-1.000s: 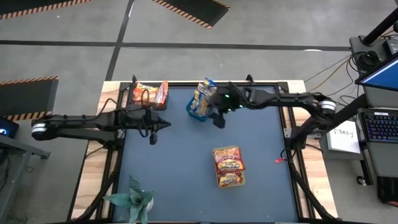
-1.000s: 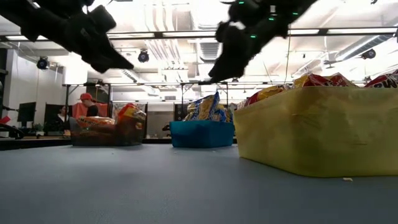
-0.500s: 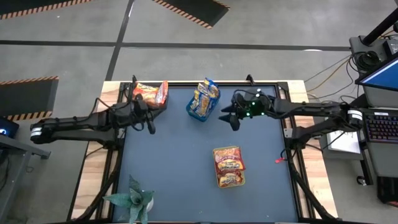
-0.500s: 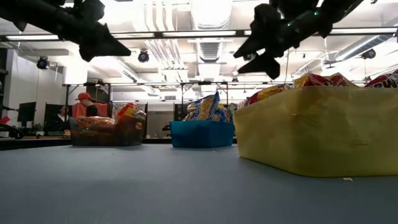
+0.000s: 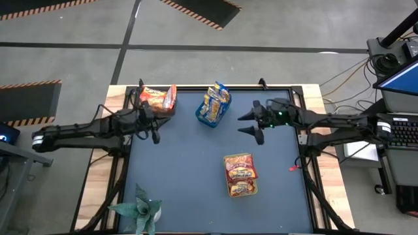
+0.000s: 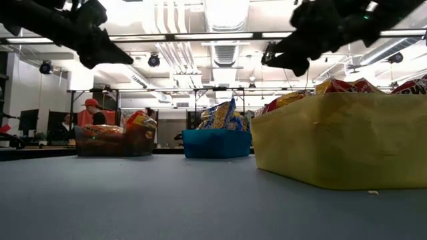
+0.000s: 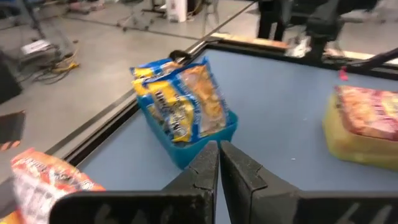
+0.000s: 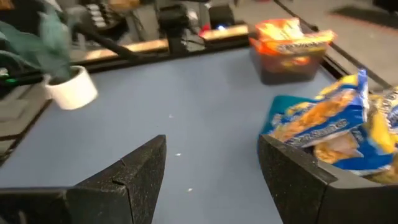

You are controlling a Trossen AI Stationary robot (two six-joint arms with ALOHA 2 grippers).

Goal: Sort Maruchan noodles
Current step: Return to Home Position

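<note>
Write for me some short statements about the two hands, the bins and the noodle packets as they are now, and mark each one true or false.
1. The right hand is open and holds nothing. True.
2. The left hand grips an orange packet. False: its fingers are shut with nothing between them, and it is near the black bin.
3. The blue bin holds blue-and-yellow packets. True.
4. The red packets lie loose on the table. False: they sit in the yellow bin.
</note>
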